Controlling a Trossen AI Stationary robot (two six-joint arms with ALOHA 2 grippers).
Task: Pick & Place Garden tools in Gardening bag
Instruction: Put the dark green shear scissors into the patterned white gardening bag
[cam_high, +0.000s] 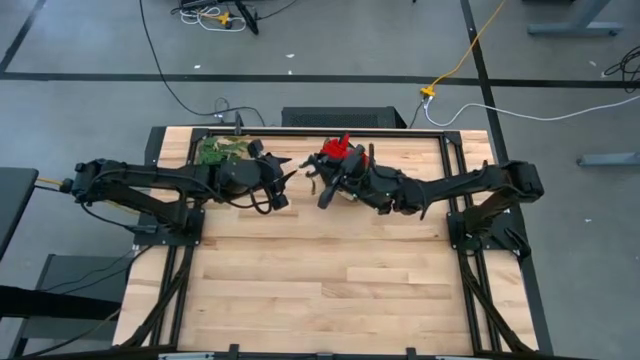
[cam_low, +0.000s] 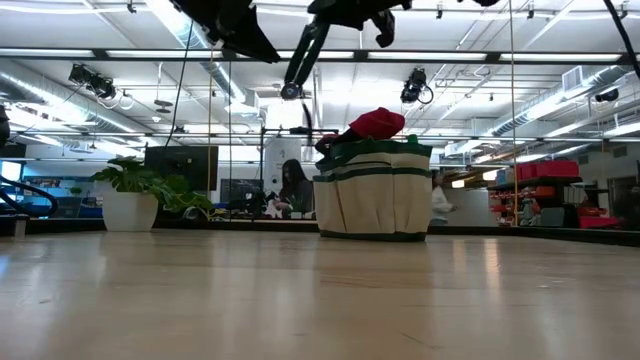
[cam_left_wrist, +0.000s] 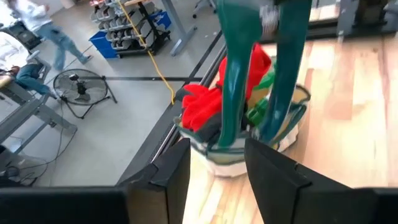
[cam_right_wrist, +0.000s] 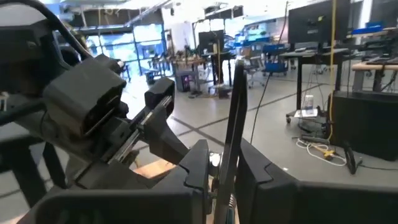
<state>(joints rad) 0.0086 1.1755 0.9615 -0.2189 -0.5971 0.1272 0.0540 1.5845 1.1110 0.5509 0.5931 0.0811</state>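
We note the right gripper (cam_high: 325, 193) clamped on the pruning shears (cam_left_wrist: 255, 74), long axis hanging downward, just at 9 o'clock of the gardening bag (cam_low: 373, 195) holding red gloves (cam_high: 338, 150); left gripper (cam_high: 287, 178), jaws apart, waits at 9 o'clock.

The bag (cam_low: 373, 195) is tan with dark green bands. Red gloves (cam_low: 378, 123) top it. Teal handles (cam_left_wrist: 235, 74), seemingly the shears, stand before it. A green plant (cam_low: 150, 185) sits in a white pot (cam_low: 128, 211). The table (cam_high: 330, 270) is pale wood.
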